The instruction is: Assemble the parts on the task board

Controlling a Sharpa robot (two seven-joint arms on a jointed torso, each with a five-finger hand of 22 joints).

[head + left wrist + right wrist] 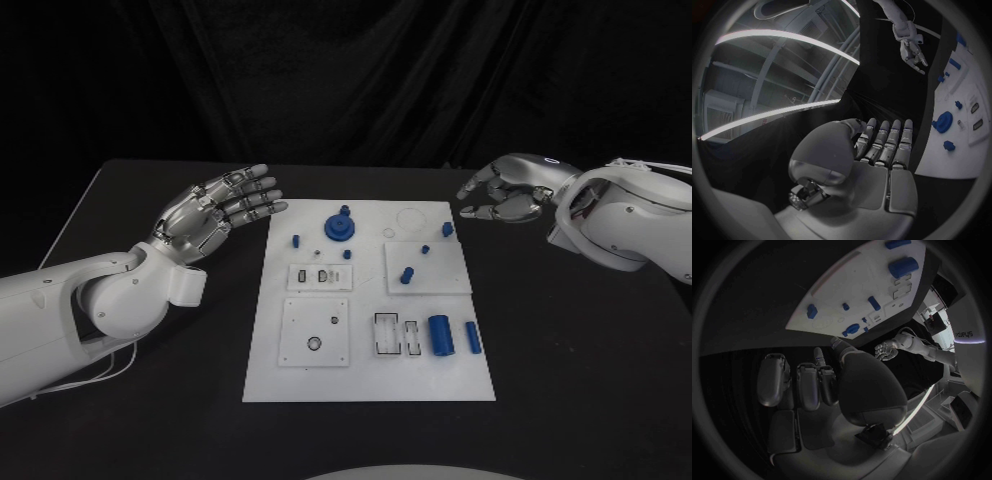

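I saw the task board [368,385] nearest, blue parts [443,337] on it. My left hand [216,212] and right hand [505,195] hovered beside it, left fingers spread, right fingers curled, holding nothing.

flat white rectangular task board [368,385] mid-counter | small blue plastic parts: round knob [340,226] at far end, two cylinders [441,337] lying near right edge

right hand [829,390] empty, fingers curled, near task board [854,280] edge
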